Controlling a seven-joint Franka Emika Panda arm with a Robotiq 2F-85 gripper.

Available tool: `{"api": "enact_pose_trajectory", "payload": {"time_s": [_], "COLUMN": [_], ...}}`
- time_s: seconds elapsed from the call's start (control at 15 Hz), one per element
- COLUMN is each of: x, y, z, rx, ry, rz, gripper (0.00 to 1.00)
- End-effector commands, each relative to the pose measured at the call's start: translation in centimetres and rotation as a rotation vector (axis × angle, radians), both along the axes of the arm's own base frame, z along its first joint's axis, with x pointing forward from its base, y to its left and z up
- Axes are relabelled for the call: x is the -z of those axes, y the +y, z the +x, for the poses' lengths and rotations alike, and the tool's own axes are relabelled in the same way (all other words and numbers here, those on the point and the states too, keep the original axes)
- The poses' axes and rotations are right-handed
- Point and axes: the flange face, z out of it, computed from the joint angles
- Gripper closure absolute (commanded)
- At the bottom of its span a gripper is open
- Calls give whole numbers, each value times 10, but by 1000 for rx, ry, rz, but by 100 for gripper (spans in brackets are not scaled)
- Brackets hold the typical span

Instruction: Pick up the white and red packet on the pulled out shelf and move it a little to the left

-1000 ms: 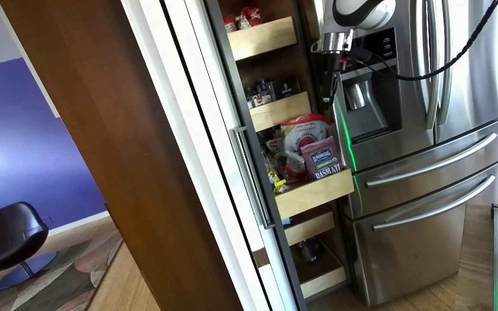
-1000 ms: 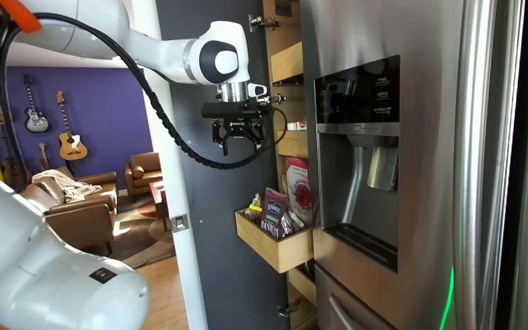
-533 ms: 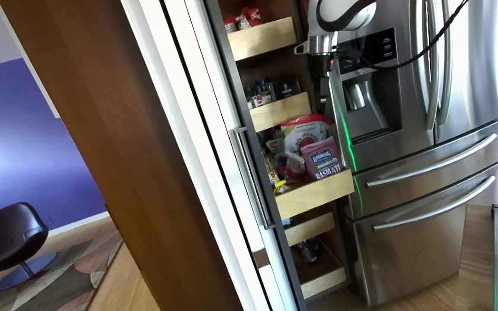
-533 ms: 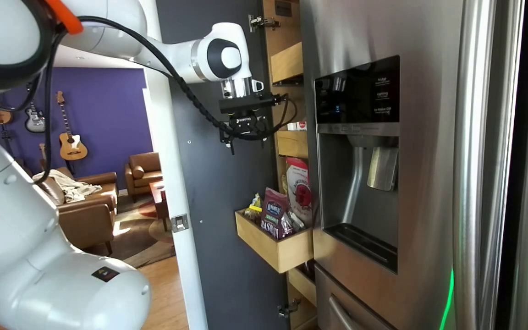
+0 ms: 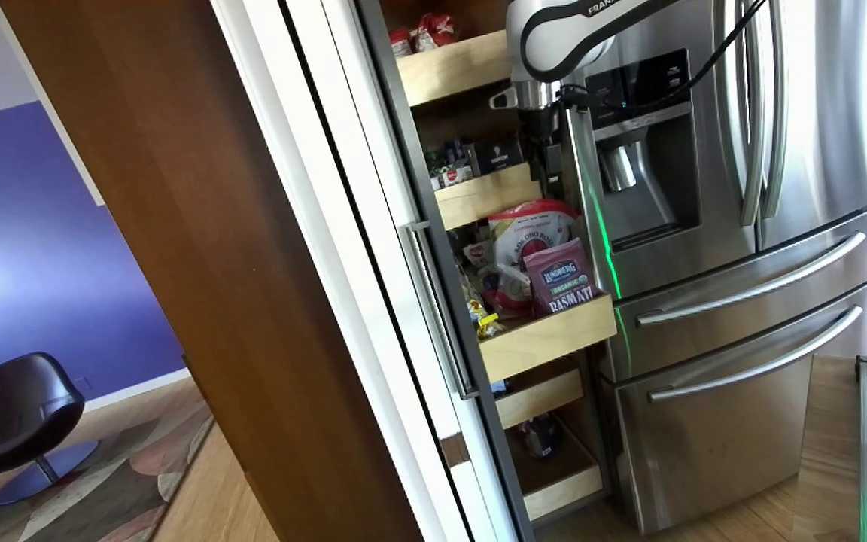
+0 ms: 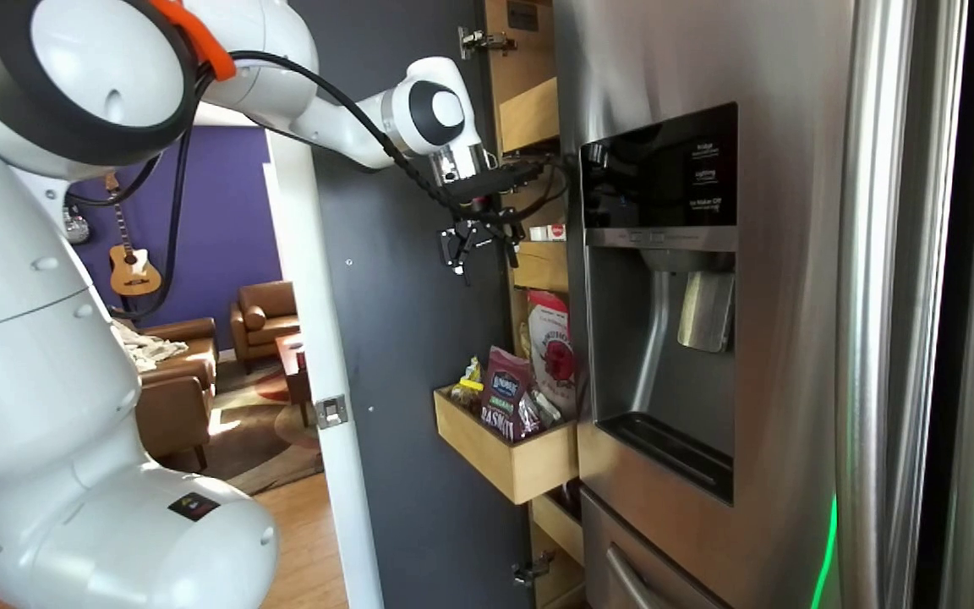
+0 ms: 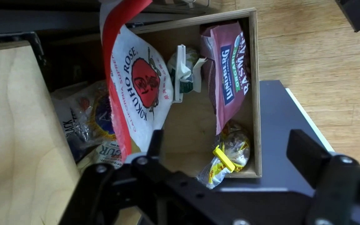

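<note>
The white and red packet is a Kokuho Rose bag standing upright in the pulled out shelf, behind a purple-pink Lundberg bag that hides its lower part. It also shows in an exterior view and in the wrist view. The pulled out shelf is a pale wood tray; its front rim shows in the wrist view. My gripper is open and empty, pointing down above the shelf, higher than the packet and apart from it. In the wrist view its fingers are wide apart.
The Lundberg bag and a yellow-clipped clear bag stand along the shelf's front. A higher wood shelf is above. The open dark cabinet door and the steel fridge flank the shelf.
My gripper has moved toward the cabinet, going left in an exterior view and right in an exterior view, and has turned. The packet and the shelf have not moved.
</note>
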Motion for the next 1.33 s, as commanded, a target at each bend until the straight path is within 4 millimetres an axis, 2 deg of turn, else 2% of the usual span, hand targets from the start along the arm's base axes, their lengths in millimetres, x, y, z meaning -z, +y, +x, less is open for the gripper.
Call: {"api": "enact_pose_trajectory", "payload": {"time_s": [0.0, 0.2, 0.4, 0.67, 1.27], "x": [-1, -2, -1, 21, 66], "y": [0, 4, 20, 30, 18], "z": [0, 5, 15, 35, 76], "rx": [-1, 2, 15, -15, -69], "ry": [-1, -18, -96, -135, -232], "rz": [0, -84, -228, -301, -275], "gripper": [0, 0, 0, 0, 0]}}
